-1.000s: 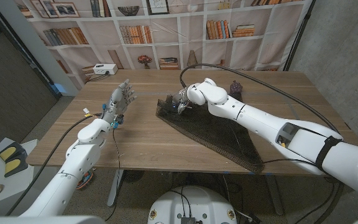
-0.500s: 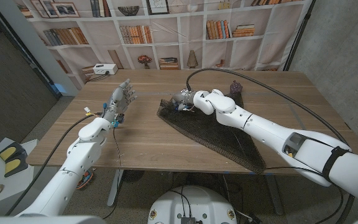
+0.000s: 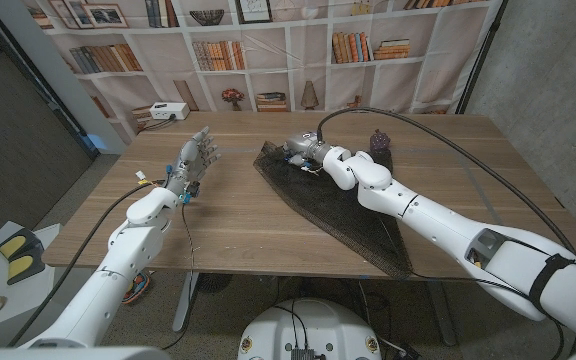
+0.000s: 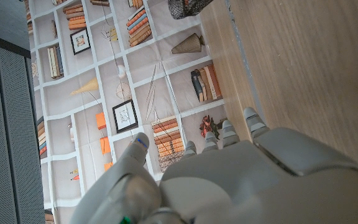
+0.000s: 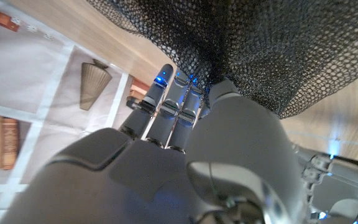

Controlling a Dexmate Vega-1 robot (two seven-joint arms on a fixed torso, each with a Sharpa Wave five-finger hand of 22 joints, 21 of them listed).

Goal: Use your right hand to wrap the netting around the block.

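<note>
Netting (image 3: 338,205) (black mesh) is gripped at its far corner by right robot hand (image 3: 301,152).

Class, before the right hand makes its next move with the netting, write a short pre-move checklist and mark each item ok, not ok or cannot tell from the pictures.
1. Right hand has hold of the netting: ok; mesh is gathered at its fingers.
2. Block wrapped or even located: cannot tell, hidden under hand and mesh.
3. Netting lies on the table: not ok; its near corner hangs over the front edge.
4. Left hand clear of the netting: ok, held apart, fingers spread, holding nothing.
5. Dark object beside the right arm stays clear: ok, though close.
</note>
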